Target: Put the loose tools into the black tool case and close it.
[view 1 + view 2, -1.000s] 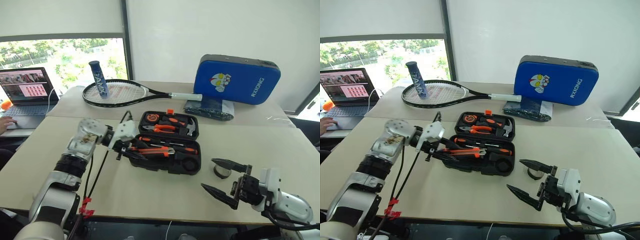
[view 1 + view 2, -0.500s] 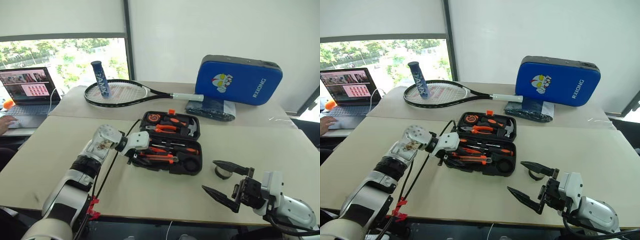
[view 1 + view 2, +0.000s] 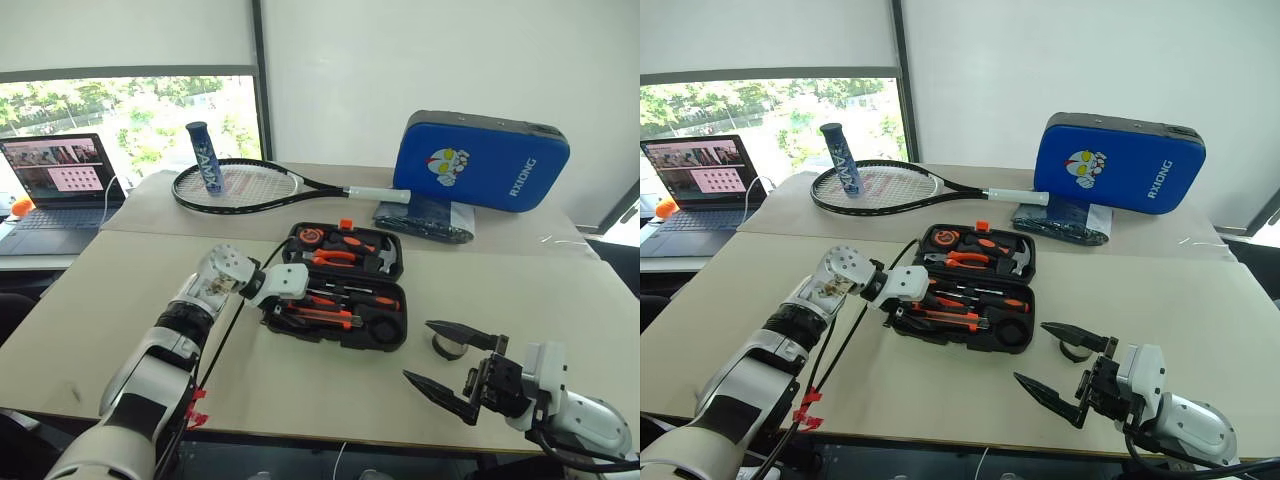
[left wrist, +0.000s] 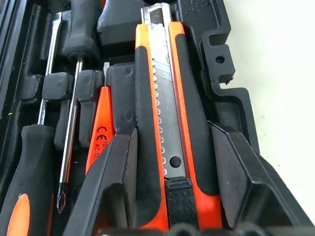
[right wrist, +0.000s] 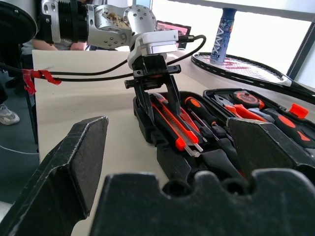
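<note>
The black tool case [image 3: 331, 339] lies open in the middle of the table. My left gripper [image 3: 284, 304] is at the near left corner of the case, shut on the orange-black utility knife [image 4: 165, 113]. The knife lies along the front slot of the case. Beside it in the left wrist view are the slim orange tester screwdriver [image 4: 100, 125] and two screwdrivers [image 4: 73, 123] in their slots. A small black tape roll [image 3: 447, 346] rests on the table to the right of the case. My right gripper [image 3: 418, 350] hangs open just in front of the roll, holding nothing.
The far half of the case holds a hammer, pliers [image 3: 335, 257] and a tape measure. Behind the case lie a tennis racket [image 3: 240, 185], a blue can [image 3: 203, 158] and a blue padded rectangle [image 3: 480, 160]. A laptop [image 3: 55, 185] stands at the far left.
My left gripper has carried the utility knife right and down, into the front row of the case. The right gripper has stayed still. A hand at the laptop has left the view.
</note>
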Available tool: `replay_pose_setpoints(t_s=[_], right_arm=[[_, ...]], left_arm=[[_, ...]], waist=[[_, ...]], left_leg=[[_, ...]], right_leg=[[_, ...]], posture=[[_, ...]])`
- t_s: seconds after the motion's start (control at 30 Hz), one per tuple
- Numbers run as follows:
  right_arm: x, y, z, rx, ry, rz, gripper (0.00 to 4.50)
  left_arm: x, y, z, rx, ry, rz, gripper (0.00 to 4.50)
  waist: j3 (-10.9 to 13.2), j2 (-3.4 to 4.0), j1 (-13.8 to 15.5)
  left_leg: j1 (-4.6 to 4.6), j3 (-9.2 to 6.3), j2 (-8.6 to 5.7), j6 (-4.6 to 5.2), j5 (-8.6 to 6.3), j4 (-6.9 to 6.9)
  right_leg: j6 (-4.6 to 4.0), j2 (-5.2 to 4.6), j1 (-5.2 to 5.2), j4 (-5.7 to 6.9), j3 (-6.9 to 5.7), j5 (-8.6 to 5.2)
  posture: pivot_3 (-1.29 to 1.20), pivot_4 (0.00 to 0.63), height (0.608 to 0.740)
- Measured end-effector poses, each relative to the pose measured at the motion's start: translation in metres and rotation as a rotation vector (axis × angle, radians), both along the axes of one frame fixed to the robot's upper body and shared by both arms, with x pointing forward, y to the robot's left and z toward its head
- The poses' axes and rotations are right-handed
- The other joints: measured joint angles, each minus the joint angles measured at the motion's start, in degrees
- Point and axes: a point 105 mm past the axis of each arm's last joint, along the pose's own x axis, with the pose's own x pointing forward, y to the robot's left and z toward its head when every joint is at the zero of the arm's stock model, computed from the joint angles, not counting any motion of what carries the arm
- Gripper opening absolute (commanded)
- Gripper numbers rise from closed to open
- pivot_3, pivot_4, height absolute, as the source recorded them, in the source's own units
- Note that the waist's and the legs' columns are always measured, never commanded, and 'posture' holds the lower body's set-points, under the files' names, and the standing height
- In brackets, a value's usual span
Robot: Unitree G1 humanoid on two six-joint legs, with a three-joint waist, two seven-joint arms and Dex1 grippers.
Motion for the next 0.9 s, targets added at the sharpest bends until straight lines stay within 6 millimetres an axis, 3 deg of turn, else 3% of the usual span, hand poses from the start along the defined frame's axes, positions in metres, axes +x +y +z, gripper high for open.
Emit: replay_pose_setpoints(t_s=[0.07, 0.13, 0.2, 0.23, 0.37, 0.5, 0.57, 0.67, 0.9], right_arm=[[0.000, 0.000, 0.000, 0.000, 0.000, 0.000, 4.50], [0.000, 0.000, 0.000, 0.002, 0.000, -0.001, 4.50], [0.000, 0.000, 0.000, 0.002, 0.000, -0.001, 4.50], [0.001, 0.000, 0.000, 0.002, -0.001, -0.002, 4.50], [0.003, 0.000, 0.001, 0.003, -0.007, 0.002, 4.50], [0.004, -0.001, -0.001, 0.004, 0.003, -0.003, 4.50], [0.004, -0.001, -0.002, 0.004, 0.006, 0.000, 4.50], [0.004, 0.000, -0.002, 0.006, 0.007, 0.005, 4.50], [0.006, 0.001, -0.006, 0.010, 0.021, 0.004, 4.50]], left_arm=[[-0.001, 0.000, 0.000, -0.001, 0.012, -0.002, 2.70], [-0.001, 0.000, 0.001, -0.006, 0.014, 0.002, 3.01], [0.001, -0.001, 0.003, -0.027, -0.003, 0.011, 3.85], [0.002, -0.002, 0.004, -0.037, -0.011, 0.012, 4.04], [-0.001, -0.008, 0.009, -0.084, 0.009, -0.019, 4.04], [-0.002, -0.007, 0.031, -0.177, 0.030, -0.031, 4.04], [0.002, -0.003, 0.050, -0.227, -0.010, -0.027, 3.50], [0.004, 0.008, 0.057, -0.219, -0.027, -0.007, 2.65], [-0.004, 0.020, 0.024, -0.196, 0.052, 0.022, 0.07]], waist=[[0.00, 0.00, -0.04], [0.00, 0.00, -0.04], [0.00, 0.00, -0.04], [0.00, 0.00, -0.04], [0.00, 0.00, -0.06], [0.00, 0.00, -0.19], [0.00, 0.00, -0.29], [0.00, 0.01, -0.43], [0.00, 0.02, -0.04]], left_leg=[[0.00, -0.01, 0.00, 0.01, -0.01, 0.00], [0.00, -0.01, 0.00, 0.02, -0.01, -0.01], [0.00, 0.00, 0.00, 0.02, -0.01, 0.00], [-0.01, -0.01, 0.00, 0.02, -0.01, -0.01], [-0.04, -0.01, 0.00, 0.02, -0.01, 0.00], [-0.03, -0.01, 0.00, 0.02, -0.01, 0.00], [-0.01, -0.01, 0.01, 0.02, -0.01, 0.00], [0.02, -0.01, 0.01, 0.02, -0.01, -0.01], [-0.03, -0.02, 0.01, 0.02, -0.01, 0.04]], right_leg=[[0.01, 0.00, 0.00, 0.00, 0.00, 0.00], [0.01, 0.00, 0.00, -0.01, 0.00, -0.01], [0.01, 0.00, 0.00, -0.02, 0.00, -0.01], [0.01, 0.00, 0.00, -0.02, 0.00, -0.01], [0.01, 0.00, -0.04, 0.00, 0.00, 0.00], [0.00, 0.01, -0.05, 0.03, 0.00, 0.00], [0.01, 0.01, -0.04, 0.03, 0.00, 0.00], [0.00, 0.01, -0.03, 0.04, 0.01, 0.00], [0.00, 0.00, -0.04, 0.03, -0.01, 0.00]], posture=[[0.00, 0.150, 0.740], [0.00, 0.150, 0.740], [0.00, 0.150, 0.740], [0.00, 0.150, 0.740], [0.00, 0.150, 0.740], [0.00, 0.150, 0.740], [0.00, 0.150, 0.740], [0.00, 0.150, 0.740], [0.00, 0.150, 0.740]])
